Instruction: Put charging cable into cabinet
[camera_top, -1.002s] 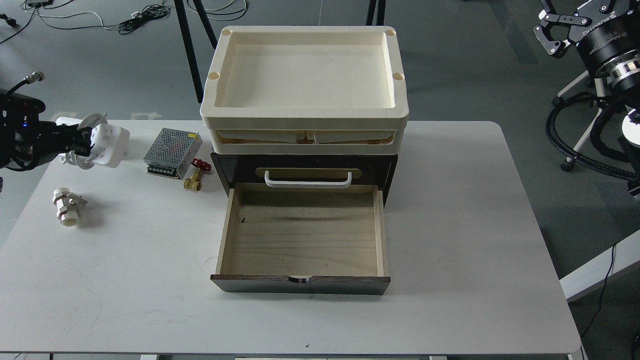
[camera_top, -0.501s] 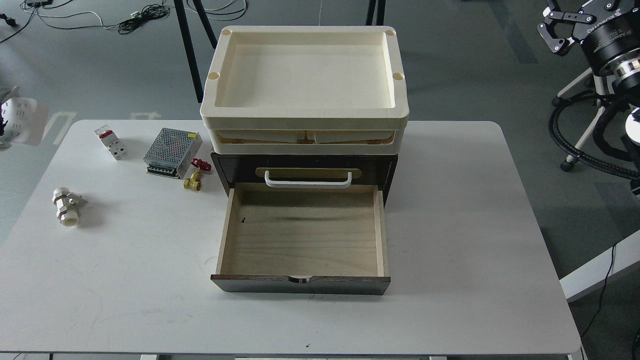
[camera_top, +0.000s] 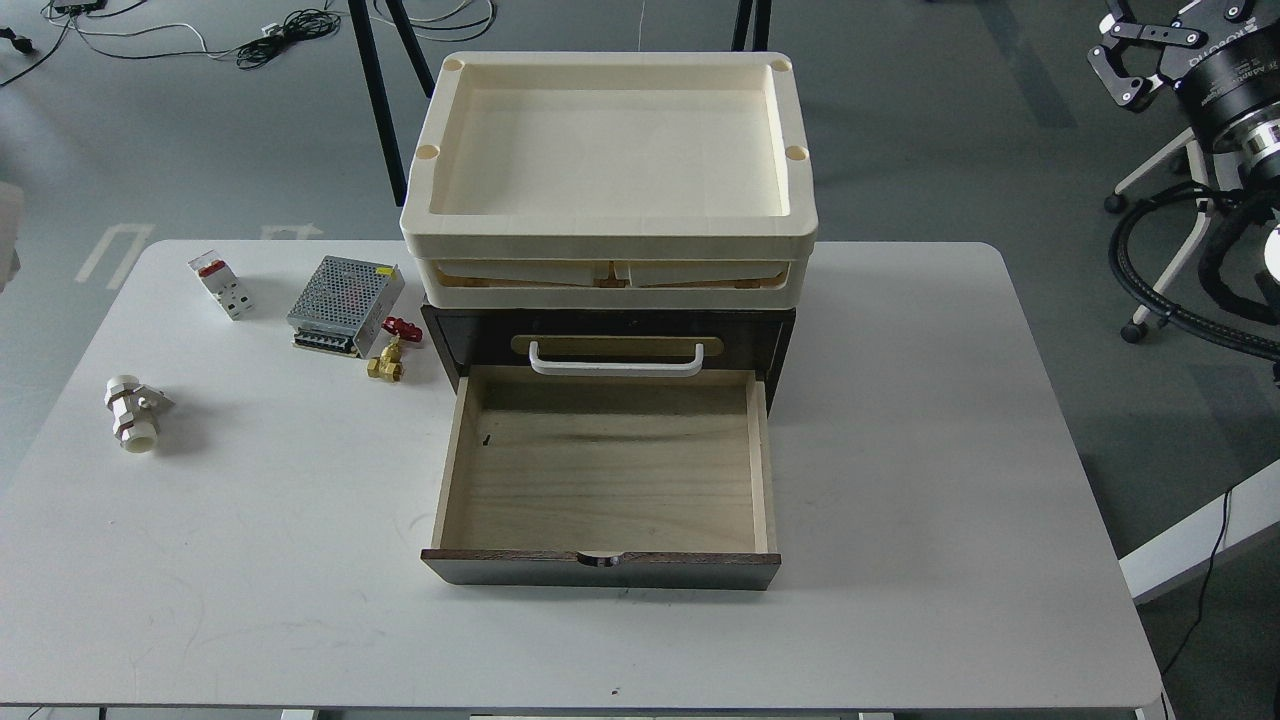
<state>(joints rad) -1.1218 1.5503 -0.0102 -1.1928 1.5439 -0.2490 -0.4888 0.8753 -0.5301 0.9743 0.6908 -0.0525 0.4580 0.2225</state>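
Note:
The dark brown cabinet (camera_top: 775, 345) stands at the middle back of the white table (camera_top: 920, 450). Its pale wood lower drawer (camera_top: 605, 480) is pulled open toward me and is empty. The drawer above it is shut and has a white bar handle (camera_top: 614, 362). Cream trays (camera_top: 610, 235) are stacked on top. Only a pale blurred sliver (camera_top: 6, 235) shows at the left edge, where the white charging cable went, and I cannot tell what it is. My left gripper is out of view. My right gripper (camera_top: 1140, 55) hangs dark and small at the top right, off the table, with nothing seen in it.
At the back left of the table lie a small white breaker with a red tab (camera_top: 220, 285), a perforated metal power supply box (camera_top: 346, 292) and a brass valve with a red handle (camera_top: 390, 350). A white plastic pipe fitting (camera_top: 133, 412) lies near the left edge.
The left gripper, holding the white power strip, rose and moved left out of view, uncovering the breaker. The right arm drifted slightly to the right.

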